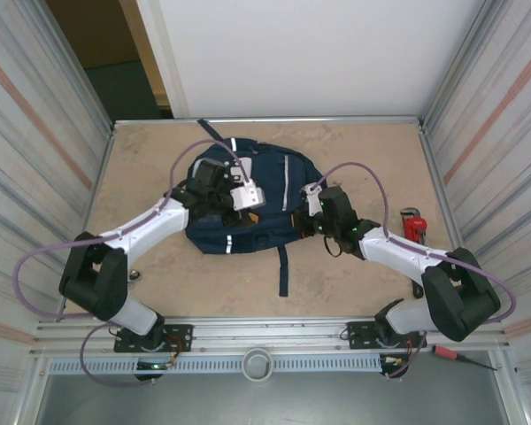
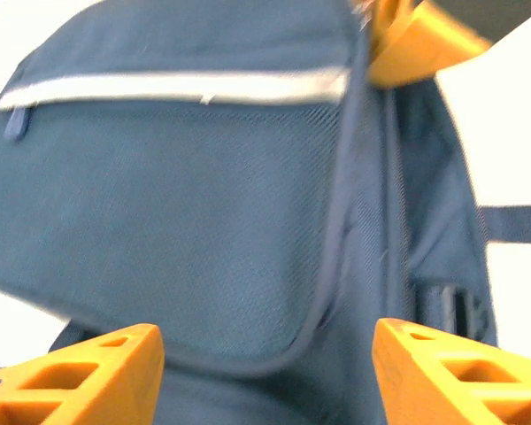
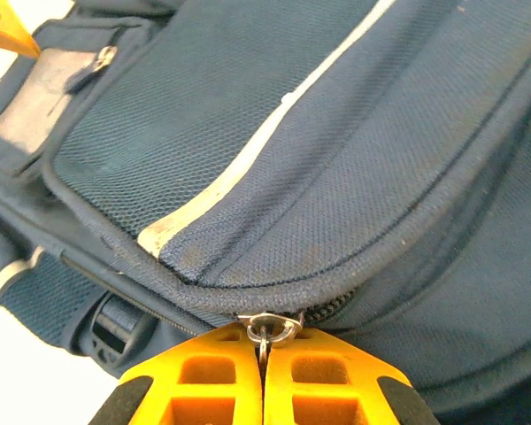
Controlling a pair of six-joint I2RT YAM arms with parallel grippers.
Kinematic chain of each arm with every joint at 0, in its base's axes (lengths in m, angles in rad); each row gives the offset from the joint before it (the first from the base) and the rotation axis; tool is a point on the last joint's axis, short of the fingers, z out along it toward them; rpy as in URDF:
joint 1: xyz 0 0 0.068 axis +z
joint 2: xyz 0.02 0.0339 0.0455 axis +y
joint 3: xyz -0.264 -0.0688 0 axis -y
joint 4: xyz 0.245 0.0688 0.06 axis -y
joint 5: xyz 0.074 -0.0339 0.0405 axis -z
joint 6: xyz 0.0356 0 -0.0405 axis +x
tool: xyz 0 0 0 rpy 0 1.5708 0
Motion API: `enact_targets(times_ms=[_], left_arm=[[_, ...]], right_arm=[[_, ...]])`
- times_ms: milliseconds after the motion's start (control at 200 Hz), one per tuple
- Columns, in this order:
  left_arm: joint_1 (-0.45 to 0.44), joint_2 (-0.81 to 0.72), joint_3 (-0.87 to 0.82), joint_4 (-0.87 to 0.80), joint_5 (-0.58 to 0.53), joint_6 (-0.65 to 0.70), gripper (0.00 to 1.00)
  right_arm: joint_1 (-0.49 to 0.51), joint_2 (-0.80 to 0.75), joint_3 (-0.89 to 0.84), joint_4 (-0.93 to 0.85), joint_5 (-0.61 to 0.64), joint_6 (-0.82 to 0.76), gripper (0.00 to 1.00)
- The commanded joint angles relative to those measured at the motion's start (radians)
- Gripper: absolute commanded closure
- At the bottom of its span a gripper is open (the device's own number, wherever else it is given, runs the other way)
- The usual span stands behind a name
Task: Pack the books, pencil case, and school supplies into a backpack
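Backpack (image 1: pixel 248 199) is laid flat mid-table, front pocket up, between the two arms. One dark strap (image 1: pixel 283 270) trails from its near edge.

Right fingers (image 3: pixel 248 376) are pressed together and clamped on the small metal zip pull (image 3: pixel 267 326) at the backpack's right side seam. The grip is taken at the very tips. How far that zip is open cannot be told.

Left fingers (image 2: pixel 442 372) are spread apart over the backpack's front pocket (image 2: pixel 177 221), with nothing held between them.

Handling, as judged:
- The fabric is soft and limp. Bunching and sliding toward the pull are to be expected once the zip is tugged.
- A counter-hold is needed. The piped edge of the pocket (image 2: pixel 332 266) or a fold next to the zip line is suggested, since a pinch can be had there.
- The woven pocket face looks grippy, but a flat panel cannot be pinched, so a ridge or seam should be used.
- The pull is thin, hard metal and is likely to slip out of the tips. The tug should be kept along the zip teeth (image 3: pixel 332 307), not across them.
- The backpack looks bulky but probably light, and nothing about it appears fragile.
- The buckle (image 3: pixel 115 328) beside the zip should be avoided as a snag point.
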Motion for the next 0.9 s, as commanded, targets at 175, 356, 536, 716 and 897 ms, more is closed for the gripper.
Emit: enact_targets(times_ms=[175, 356, 536, 716, 897], left_arm=[[-0.117, 0.093, 0.069, 0.027, -0.139, 0.049, 0.41], [-0.067, 0.093, 0.07, 0.05, -0.041, 0.05, 0.92], [0.052, -0.037, -0.097, 0.198, 0.266, 0.066, 0.99], [0.177, -0.101, -0.189, 0.263, 0.39, 0.057, 0.99], [0.229, -0.075, -0.198, 0.27, 0.317, 0.07, 0.99]], right_arm=[[0.07, -0.068, 0.053, 0.007, -0.044, 0.024, 1.0], [0.067, -0.101, 0.03, -0.03, -0.01, 0.024, 1.0], [-0.02, -0.121, 0.046, -0.183, 0.077, 0.041, 1.0], [-0.11, -0.092, 0.106, -0.301, 0.046, 0.006, 1.0], [-0.115, -0.102, 0.122, -0.288, -0.172, -0.114, 1.0]])
